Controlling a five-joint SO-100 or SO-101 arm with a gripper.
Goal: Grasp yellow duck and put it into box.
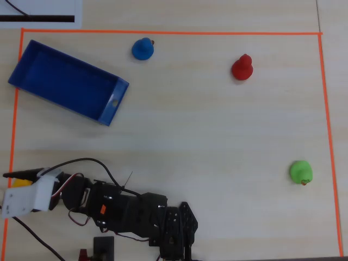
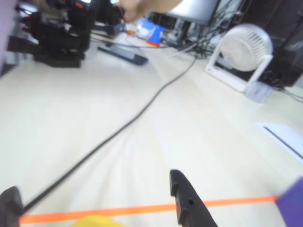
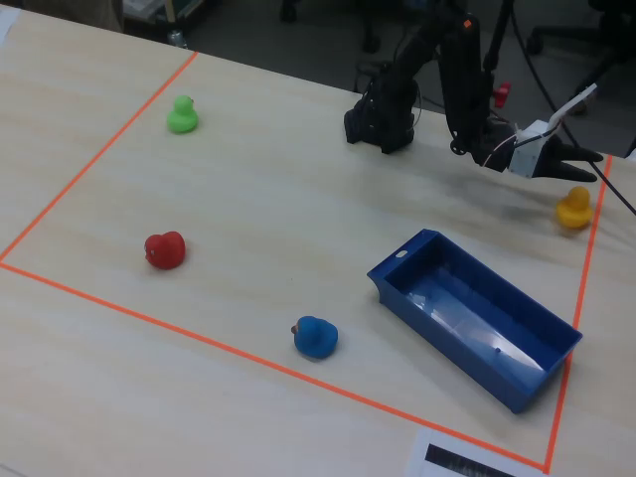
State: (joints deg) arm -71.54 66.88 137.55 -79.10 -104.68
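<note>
Gripper (image 3: 586,167) jaws are seen spread apart and nothing is held between them; they are placed just above the yellow duck (image 3: 574,209), so the grasp is judged as not yet made, and lifting and carrying are left; the box (image 3: 475,316) is seen empty, lying inside the orange tape (image 3: 89,288) near one corner of the desk; the duck is small, rounded and upright, close to the taped edge beside that box.
</note>
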